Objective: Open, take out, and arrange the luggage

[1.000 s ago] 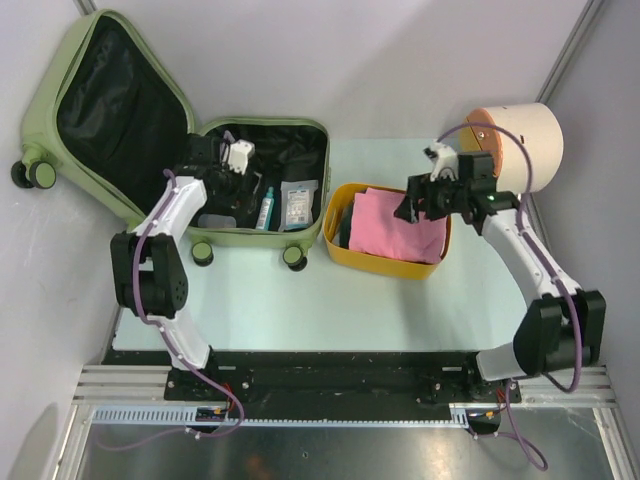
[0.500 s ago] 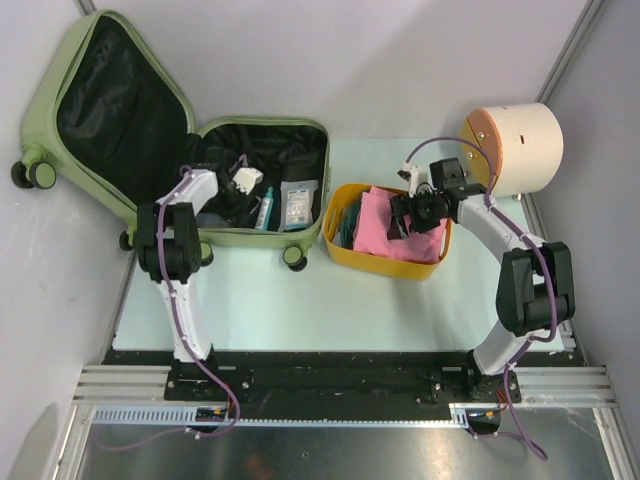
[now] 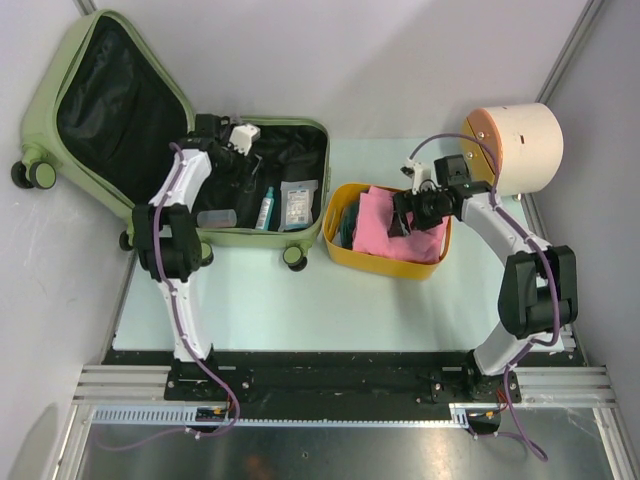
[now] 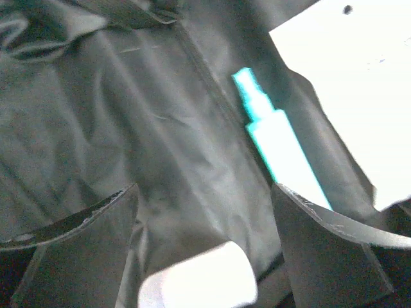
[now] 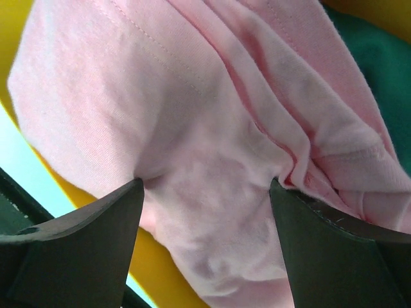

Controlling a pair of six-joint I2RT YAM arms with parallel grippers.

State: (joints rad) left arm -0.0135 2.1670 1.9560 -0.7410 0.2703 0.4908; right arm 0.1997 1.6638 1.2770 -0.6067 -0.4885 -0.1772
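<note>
The sage-green suitcase (image 3: 250,238) lies open at the back left, its lid (image 3: 45,95) leaning on the wall. Its black-lined base holds a teal bottle (image 3: 267,208), a clear pouch (image 3: 298,205) and a small clear box (image 3: 216,218). My left gripper (image 3: 232,152) is open over the back of the base. Its wrist view shows the open jaws (image 4: 204,189) above black lining (image 4: 128,115), the teal bottle (image 4: 273,131) and a blurred white object (image 4: 199,282). My right gripper (image 3: 405,215) is open, its fingertips (image 5: 128,199) pressed on the pink cloth (image 5: 192,96) in the yellow basket (image 3: 385,265).
A cream drum (image 3: 520,145) lies on its side at the back right, close behind my right arm. A dark green cloth (image 5: 379,70) lies under the pink one in the basket. Walls close in the left and right sides.
My left gripper has moved from the front of the suitcase base to its back. My right gripper came down onto the pink cloth and has stayed there.
</note>
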